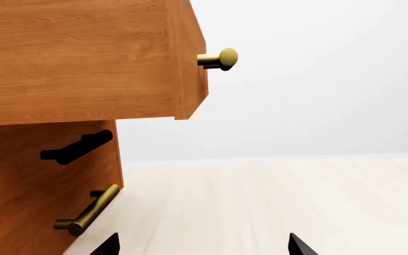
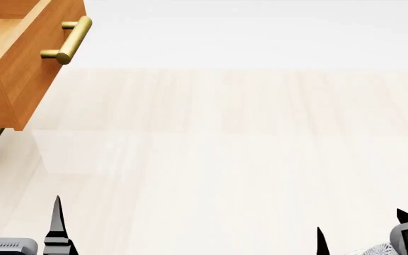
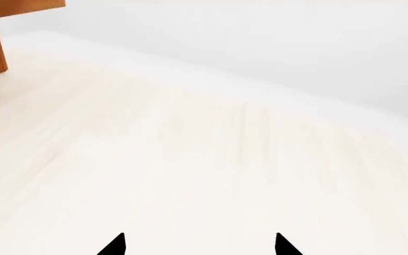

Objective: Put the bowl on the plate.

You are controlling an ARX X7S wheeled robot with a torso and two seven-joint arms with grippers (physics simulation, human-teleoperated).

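Neither the bowl nor the plate shows in any view. My left gripper (image 2: 19,212) hangs open at the lower left of the head view, its black fingertips (image 1: 297,245) wide apart over bare pale floor. At the lower right, my right gripper (image 2: 360,226) is open too, with nothing between its fingertips (image 3: 116,245).
A wooden cabinet (image 2: 13,64) stands at the left with a drawer pulled out, brass bar handle (image 2: 69,40) on its front. A lower drawer handle (image 1: 91,210) and a brass knob (image 1: 222,58) appear in the left wrist view. Pale wood floor (image 2: 246,149) stretches ahead to a white wall.
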